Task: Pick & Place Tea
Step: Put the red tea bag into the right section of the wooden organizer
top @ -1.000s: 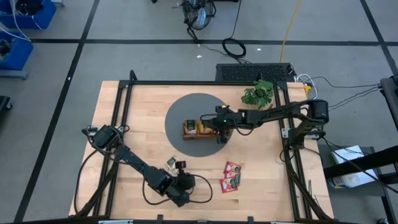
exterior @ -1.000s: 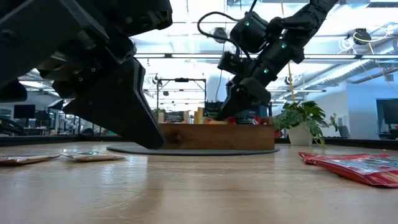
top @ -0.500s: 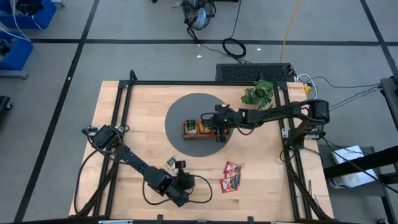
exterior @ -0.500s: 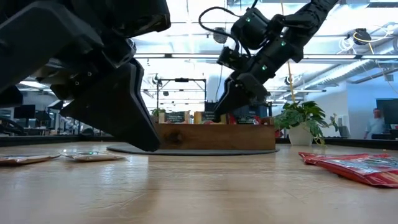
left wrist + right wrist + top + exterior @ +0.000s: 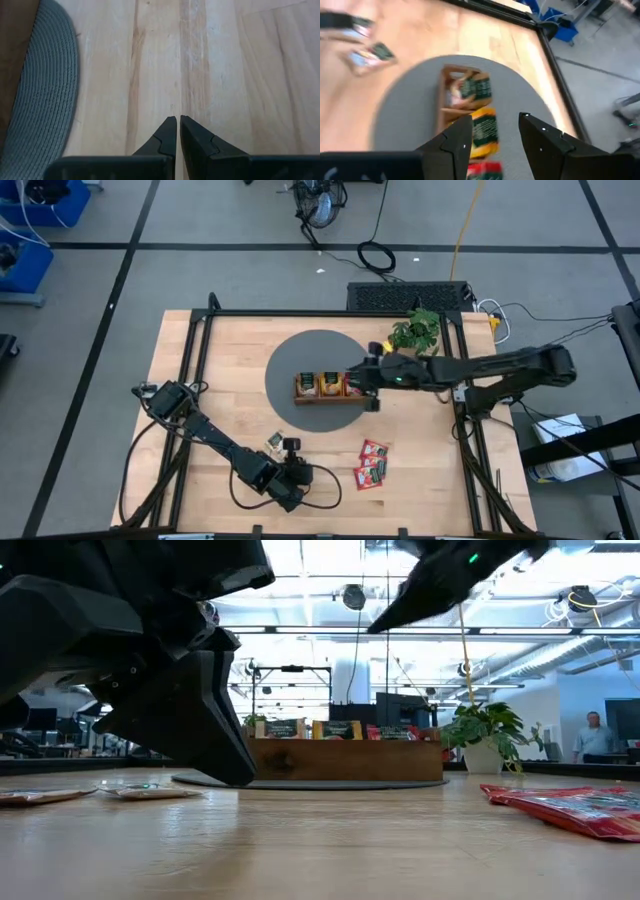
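Observation:
A brown wooden tray [image 5: 328, 387] stands on a round grey mat [image 5: 300, 350]. It holds tea sachets on edge: green [image 5: 476, 89], yellow [image 5: 485, 131] and red [image 5: 482, 170]. My right gripper [image 5: 495, 122] hangs open and empty above the tray's right end [image 5: 358, 380], high in the low view [image 5: 385, 625]. Red tea sachets [image 5: 372, 464] lie flat on the wood at the near right, and green ones [image 5: 274, 442] near the middle. My left gripper [image 5: 177, 122] is shut and empty, low over bare wood near the front edge [image 5: 305, 475].
A potted plant [image 5: 415, 330] stands at the table's far right, behind the mat. A black frame [image 5: 200, 330] runs round the tabletop. Bare wood lies between the mat and the loose sachets. A person [image 5: 595, 735] stands far off in the room.
My right gripper has opened over the tray's right end. It has then risen well clear of the tray. The tray and the loose sachets have stayed put.

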Motion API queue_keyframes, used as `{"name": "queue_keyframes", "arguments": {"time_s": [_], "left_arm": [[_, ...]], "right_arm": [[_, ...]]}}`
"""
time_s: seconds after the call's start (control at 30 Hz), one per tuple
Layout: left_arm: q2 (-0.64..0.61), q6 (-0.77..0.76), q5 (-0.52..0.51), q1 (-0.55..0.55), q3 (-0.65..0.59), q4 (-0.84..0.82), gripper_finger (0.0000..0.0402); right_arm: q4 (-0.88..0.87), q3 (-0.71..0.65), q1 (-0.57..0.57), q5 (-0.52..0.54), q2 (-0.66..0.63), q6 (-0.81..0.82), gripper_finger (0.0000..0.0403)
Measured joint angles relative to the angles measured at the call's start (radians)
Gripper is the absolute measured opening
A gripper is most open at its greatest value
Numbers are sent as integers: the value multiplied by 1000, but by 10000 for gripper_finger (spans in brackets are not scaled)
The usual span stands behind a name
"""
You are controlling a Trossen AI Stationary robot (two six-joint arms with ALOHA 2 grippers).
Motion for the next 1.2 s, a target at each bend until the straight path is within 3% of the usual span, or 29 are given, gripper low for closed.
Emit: {"name": "queue_keyframes", "arguments": {"time_s": [0.17,0.3,0.4,0.53,0.63,0.73,0.97,1.2], "left_arm": [[0,52,0,7,0,10,31],[0,114,-1,22,0,42,31],[0,162,-22,50,0,129,31],[0,218,-17,100,1,288,31],[0,224,88,134,1,375,31],[0,244,238,158,1,455,31],[9,229,233,174,5,460,31],[9,155,293,170,5,468,31]], "right_arm": [[-276,0,105,-13,-127,211,155],[-371,-83,211,-113,-171,423,155],[-213,-217,304,-201,-173,533,155],[120,-396,410,-258,-144,600,155],[285,-470,481,-289,-133,692,155],[332,-511,561,-249,-134,764,155],[357,-529,710,-72,-54,852,155],[418,-529,714,-33,66,894,155]]}}
